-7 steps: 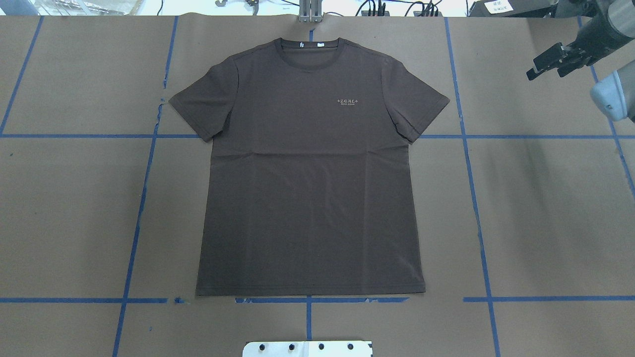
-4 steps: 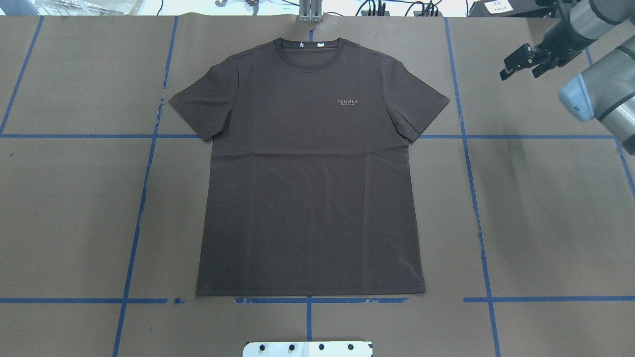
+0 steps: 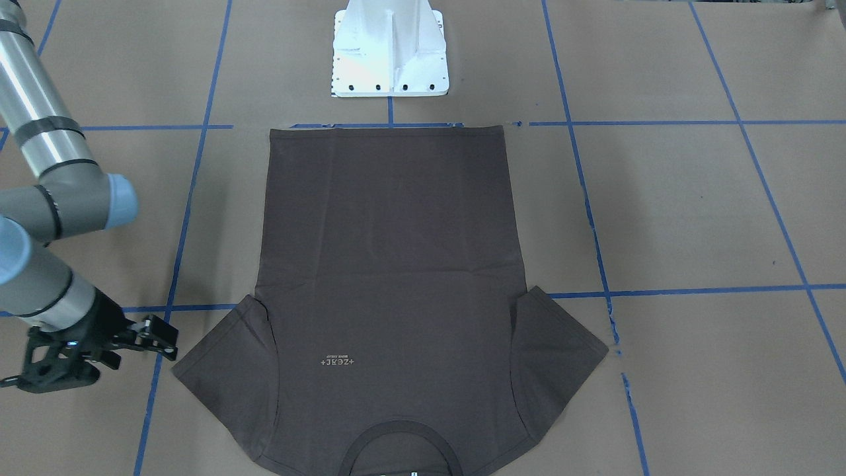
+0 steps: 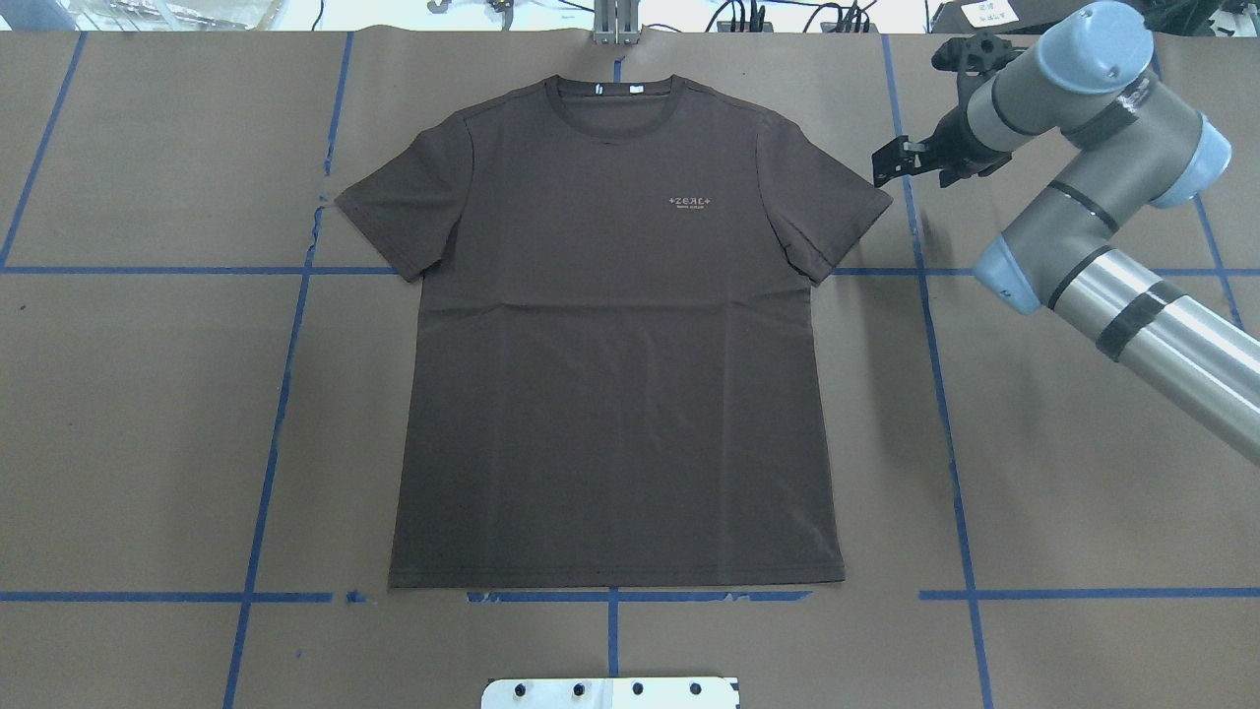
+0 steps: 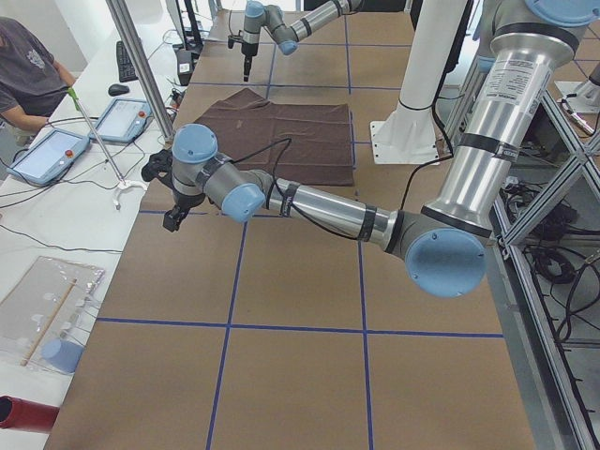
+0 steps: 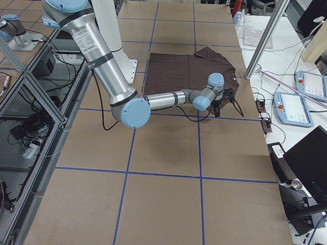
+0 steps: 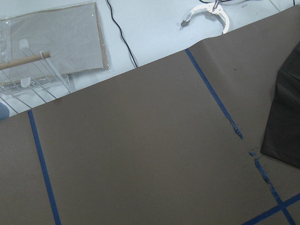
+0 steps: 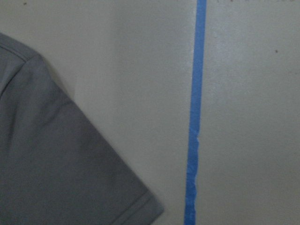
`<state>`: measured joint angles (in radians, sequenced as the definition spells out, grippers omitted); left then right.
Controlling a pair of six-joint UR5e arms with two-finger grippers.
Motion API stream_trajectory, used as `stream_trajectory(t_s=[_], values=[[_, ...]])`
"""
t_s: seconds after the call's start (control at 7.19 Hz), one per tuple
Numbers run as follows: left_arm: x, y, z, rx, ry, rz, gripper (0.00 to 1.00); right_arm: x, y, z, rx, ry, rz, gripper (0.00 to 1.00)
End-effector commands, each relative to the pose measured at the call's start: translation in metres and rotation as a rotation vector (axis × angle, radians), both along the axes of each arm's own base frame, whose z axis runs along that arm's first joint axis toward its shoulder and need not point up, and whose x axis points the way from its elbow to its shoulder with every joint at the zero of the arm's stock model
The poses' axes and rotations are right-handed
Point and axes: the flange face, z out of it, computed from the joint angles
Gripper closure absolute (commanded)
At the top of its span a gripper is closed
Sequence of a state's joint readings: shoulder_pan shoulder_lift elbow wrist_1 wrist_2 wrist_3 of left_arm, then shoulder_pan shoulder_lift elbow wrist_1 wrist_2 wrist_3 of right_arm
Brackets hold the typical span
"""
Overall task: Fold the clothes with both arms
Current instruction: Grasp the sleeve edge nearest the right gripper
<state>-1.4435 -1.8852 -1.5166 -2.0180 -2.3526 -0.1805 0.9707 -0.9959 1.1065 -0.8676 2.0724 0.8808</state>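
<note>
The clothes are one dark brown-grey T-shirt [image 4: 610,374] lying flat and face up on the brown paper, collar at the far edge and pale chest lettering showing. It also shows in the front view [image 3: 390,264]. My right gripper [image 4: 886,165] hovers just beside the tip of the shirt's right-hand sleeve, open, with nothing between its fingers [image 3: 162,338]. The right wrist view looks down on that sleeve's corner [image 8: 56,164] and a blue tape line. My left gripper [image 5: 172,217] shows only in the left side view, off the shirt's left side. I cannot tell whether it is open or shut.
Blue tape lines [image 4: 940,394] grid the paper-covered table. The white pedestal base [image 3: 390,59] stands by the shirt's hem. Past the far edge lie tablets [image 5: 47,155], cables and a clear tray [image 7: 51,42]. A person [image 5: 28,75] sits there.
My right arm has swung in from the far right corner, and its gripper has moved left to the tip of the shirt's sleeve. The shirt has not moved.
</note>
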Motion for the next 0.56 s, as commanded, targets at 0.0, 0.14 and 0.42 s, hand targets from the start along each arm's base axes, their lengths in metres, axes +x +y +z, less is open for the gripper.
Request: stream_trajectory(t_s=[0.0,0.14,0.42], values=[[0.0,0.0,-0.001,-0.006,0.005,-0.006,0.0,-0.027,-0.006,0.003,-0.009,0.016,0.017,0.0],[0.0,0.0,-0.001,-0.007,0.005,-0.006,0.0,-0.029,-0.005,0.007,-0.009,0.027,0.021,0.01],[0.0,0.0,0.0,-0.009,0.005,-0.006,0.0,-0.033,-0.003,0.013,-0.017,0.038,0.019,0.05]])
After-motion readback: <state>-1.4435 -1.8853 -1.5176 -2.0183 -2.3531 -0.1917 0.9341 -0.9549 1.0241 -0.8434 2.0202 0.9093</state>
